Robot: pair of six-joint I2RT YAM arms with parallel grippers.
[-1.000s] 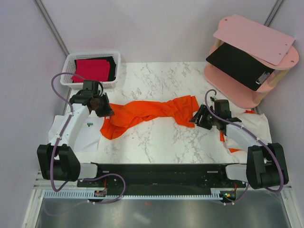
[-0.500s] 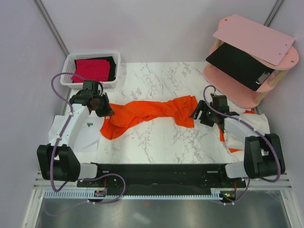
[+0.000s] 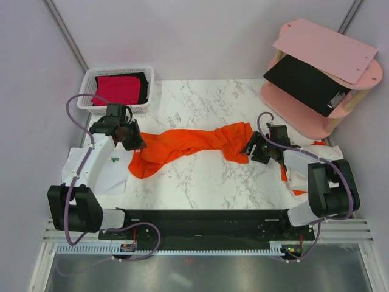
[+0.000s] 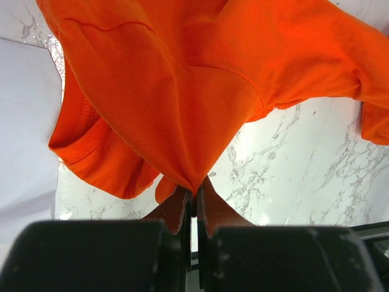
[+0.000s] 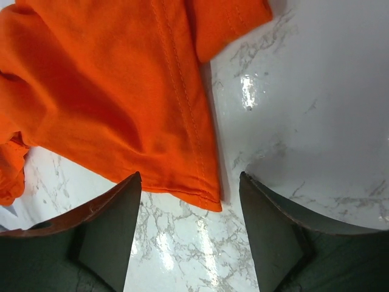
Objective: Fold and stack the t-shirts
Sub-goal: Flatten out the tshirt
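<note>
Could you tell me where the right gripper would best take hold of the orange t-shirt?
Probably the stitched hem corner of the orange t-shirt. It lies flat on the table, already inside the open right gripper, so come in low from the shirt's right end.

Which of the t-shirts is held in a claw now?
The orange t-shirt on the table: the left claw pinches its cloth. The red t-shirt and the black t-shirt lie in the white basket.
</note>
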